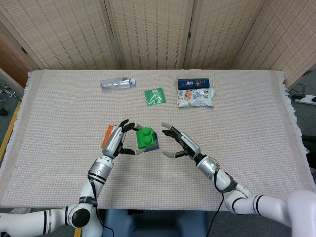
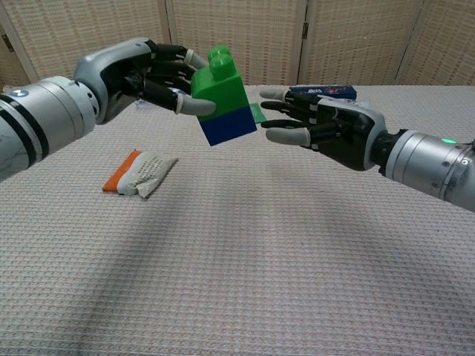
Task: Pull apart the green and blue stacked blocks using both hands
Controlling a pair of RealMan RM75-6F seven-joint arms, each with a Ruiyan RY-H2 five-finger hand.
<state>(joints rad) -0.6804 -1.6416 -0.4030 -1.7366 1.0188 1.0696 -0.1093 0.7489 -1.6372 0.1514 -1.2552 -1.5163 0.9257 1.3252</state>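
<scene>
Above the table (image 1: 59,118), near its middle and a little toward the front edge, the left hand (image 1: 117,140) holds the green block (image 2: 221,82) with the blue block (image 2: 230,124) still joined under it. The fingers (image 2: 182,105) close on the green block from the left side, and the pair is tilted, lifted off the cloth in the chest view. The right hand (image 2: 326,126) is just to the right of the blocks, with its fingers spread apart and pointing at them. It holds nothing; a small gap shows between its fingertips and the blue block.

Taking the blocks as landmark: on the left of them, behind the left hand, an orange and white packet (image 2: 139,170) lies flat on the cloth. Beyond the blocks, toward the far edge, lies a green packet (image 1: 155,96). Left of this one and further back is a clear bottle (image 1: 117,83) on its side. To the far right of the blocks are a dark blue box (image 1: 193,83) and, touching it on the near side, a snack bag (image 1: 196,97). What the bottle, box and bag have inside I cannot tell.

The cloth to the right of the blocks is bare up to the right edge, and the strip between the blocks and the front edge is bare also. Behind the far edge stand woven screens (image 1: 148,29).
</scene>
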